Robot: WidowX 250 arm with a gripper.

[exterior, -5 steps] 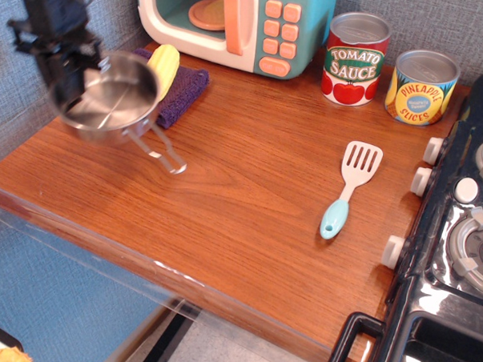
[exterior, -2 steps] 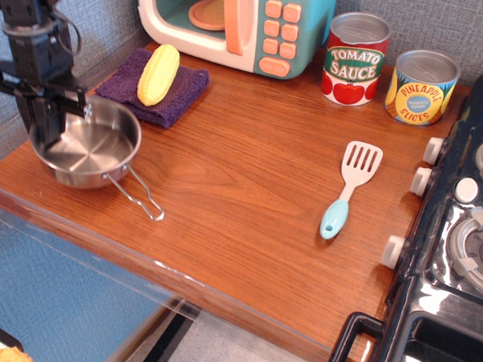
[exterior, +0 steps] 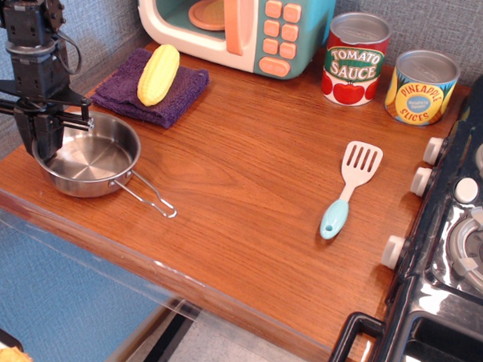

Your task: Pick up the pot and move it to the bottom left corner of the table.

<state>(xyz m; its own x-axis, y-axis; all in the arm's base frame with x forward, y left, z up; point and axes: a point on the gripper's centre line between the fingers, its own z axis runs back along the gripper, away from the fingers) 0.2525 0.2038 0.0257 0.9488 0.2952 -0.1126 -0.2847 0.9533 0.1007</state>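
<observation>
The pot [exterior: 92,157], a shallow shiny steel pan with a thin wire loop handle [exterior: 149,196] pointing right and forward, rests on the reddish-brown table [exterior: 241,181] near its front left corner. My black gripper [exterior: 41,144] stands upright over the pot's left rim. Its fingers [exterior: 52,137] straddle the rim, one inside and one outside, and look closed on it.
A purple cloth [exterior: 153,93] with a yellow toy corn [exterior: 159,73] lies just behind the pot. A toy microwave [exterior: 240,25] and two cans [exterior: 356,58] stand at the back. A spatula [exterior: 349,188] lies at the right, beside the black toy stove [exterior: 455,238].
The pot came down from the air, tilted, to rest level on the table near the front left corner. The gripper came down with it and stayed on the left rim.
</observation>
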